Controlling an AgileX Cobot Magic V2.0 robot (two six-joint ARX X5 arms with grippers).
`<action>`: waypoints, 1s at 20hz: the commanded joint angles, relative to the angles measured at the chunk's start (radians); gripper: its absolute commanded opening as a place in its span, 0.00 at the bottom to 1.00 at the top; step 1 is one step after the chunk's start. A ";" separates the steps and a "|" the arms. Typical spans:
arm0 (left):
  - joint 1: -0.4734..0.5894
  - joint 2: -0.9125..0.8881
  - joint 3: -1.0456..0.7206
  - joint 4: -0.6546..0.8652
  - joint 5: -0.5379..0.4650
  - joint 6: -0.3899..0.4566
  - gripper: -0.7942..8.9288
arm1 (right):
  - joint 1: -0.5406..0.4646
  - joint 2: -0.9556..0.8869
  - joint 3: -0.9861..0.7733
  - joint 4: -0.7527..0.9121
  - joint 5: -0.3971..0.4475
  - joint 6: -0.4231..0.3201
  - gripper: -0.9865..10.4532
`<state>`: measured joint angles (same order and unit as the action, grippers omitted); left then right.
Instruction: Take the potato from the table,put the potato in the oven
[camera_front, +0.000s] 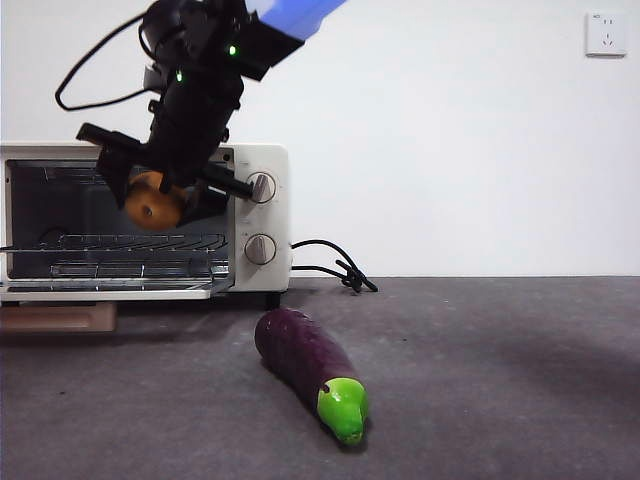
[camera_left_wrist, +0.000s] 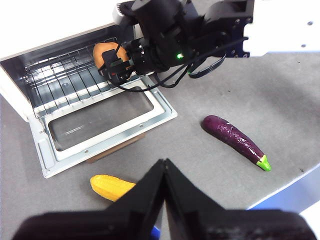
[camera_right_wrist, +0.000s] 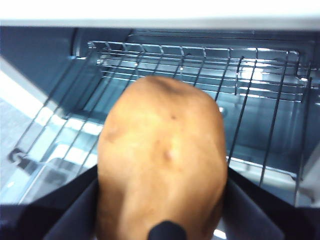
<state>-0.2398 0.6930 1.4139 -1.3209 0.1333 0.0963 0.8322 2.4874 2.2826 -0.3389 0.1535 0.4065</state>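
Observation:
The orange-brown potato (camera_front: 152, 203) hangs in the mouth of the cream-white oven (camera_front: 262, 215), above its wire rack (camera_front: 140, 243). My right gripper (camera_front: 160, 195) is shut on the potato (camera_right_wrist: 162, 165), which fills the right wrist view with the rack (camera_right_wrist: 200, 65) behind it. The left wrist view shows the potato (camera_left_wrist: 104, 54) at the oven opening (camera_left_wrist: 65, 75), with the glass door (camera_left_wrist: 100, 122) folded down flat. My left gripper (camera_left_wrist: 164, 172) stays high above the table (camera_front: 480, 380), jaws shut and holding nothing.
A purple eggplant (camera_front: 310, 368) with a green tip lies on the table in front of the oven. A yellow corn cob (camera_left_wrist: 111, 187) lies near the open door. The oven's black cord (camera_front: 335, 265) trails to the right. The oven's brown handle sits under the door.

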 joint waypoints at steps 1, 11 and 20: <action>-0.007 0.008 -0.002 0.005 -0.002 -0.008 0.08 | 0.000 0.048 0.002 0.037 0.005 0.009 0.08; -0.024 0.031 -0.002 0.005 -0.003 -0.010 0.08 | -0.002 0.068 0.002 0.118 0.086 -0.019 0.09; -0.027 0.043 -0.002 0.005 -0.003 -0.010 0.08 | -0.002 0.068 0.002 0.131 0.090 -0.029 0.37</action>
<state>-0.2649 0.7380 1.4139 -1.3209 0.1329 0.0933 0.8295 2.5317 2.2826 -0.2157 0.2390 0.3843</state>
